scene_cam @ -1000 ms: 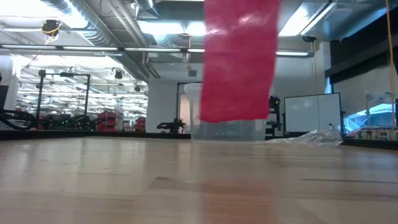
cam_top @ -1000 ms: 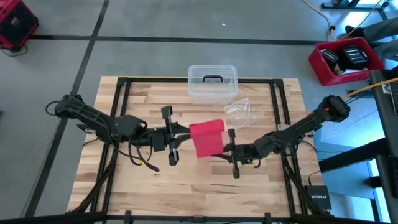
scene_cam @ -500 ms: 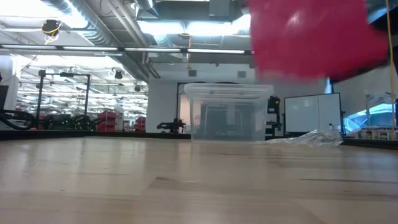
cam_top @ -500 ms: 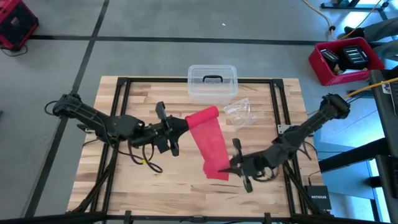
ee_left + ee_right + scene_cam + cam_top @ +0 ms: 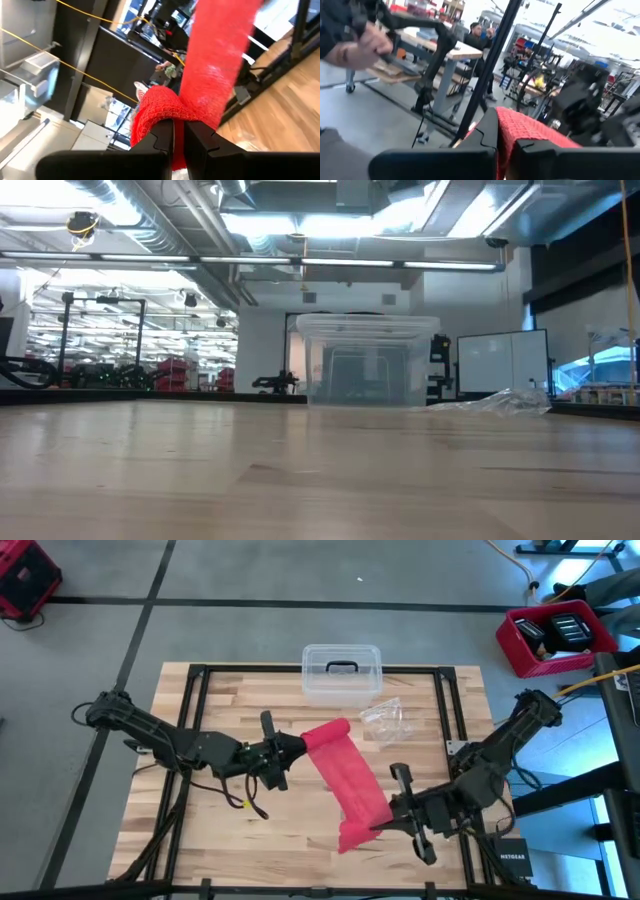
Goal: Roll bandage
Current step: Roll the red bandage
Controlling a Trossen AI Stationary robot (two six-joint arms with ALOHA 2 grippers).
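Spanning mid-table, bandage [image 5: 345, 780] taut between left end effector [image 5: 296, 745] and right end effector [image 5: 378, 828].

The wooden table top [image 5: 300, 480] fills the near half of the frame, pale and bare in the foreground. At its far edge, slightly right of centre, stands 1 clear plastic box [image 5: 368, 361] with a lid, upright. Just right of it lies a crinkled clear plastic wrapper [image 5: 500, 402], flat on the wood and apart from the box. Beyond the table is a large room with ceiling ducts [image 5: 130, 205], bright strip lights, a whiteboard [image 5: 503, 365] at right, and distant red equipment [image 5: 175, 372] at left.
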